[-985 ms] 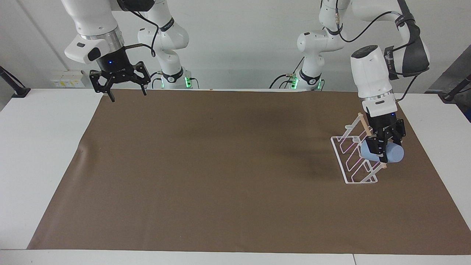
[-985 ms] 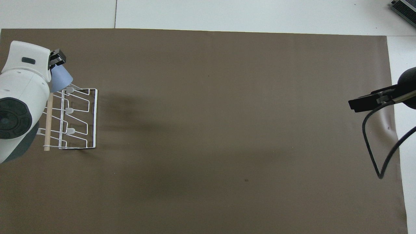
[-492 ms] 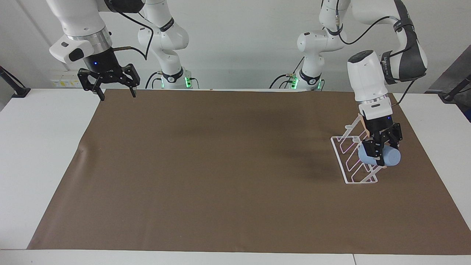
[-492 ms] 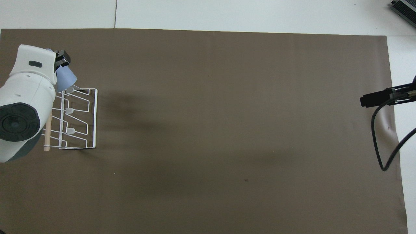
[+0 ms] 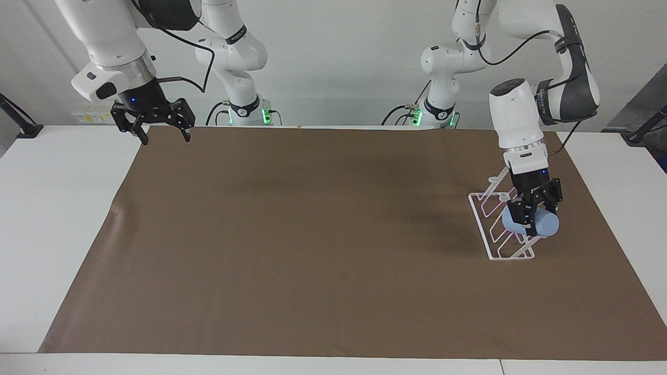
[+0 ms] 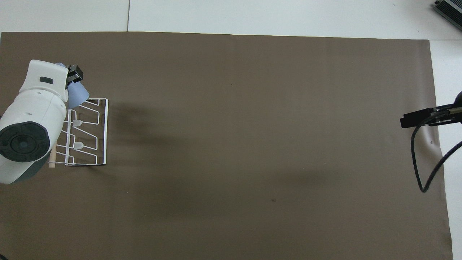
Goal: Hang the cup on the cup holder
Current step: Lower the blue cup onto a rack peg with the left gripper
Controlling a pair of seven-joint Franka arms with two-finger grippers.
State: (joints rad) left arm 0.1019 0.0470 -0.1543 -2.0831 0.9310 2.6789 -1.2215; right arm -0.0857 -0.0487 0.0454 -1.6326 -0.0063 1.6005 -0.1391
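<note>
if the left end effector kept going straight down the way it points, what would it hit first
Probably the cup holder: the left end effector, shut on the light-blue cup, points down over the rack's prongs farthest from the robots. Depth is unclear, so contact may already be close.

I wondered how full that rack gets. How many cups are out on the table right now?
1. The light-blue cup is held on its side in the left gripper, over the end of the white wire cup holder farthest from the robots. None hidden that I can see.

Bright, even overhead light; soft blurred shadows; both views sharp.
</note>
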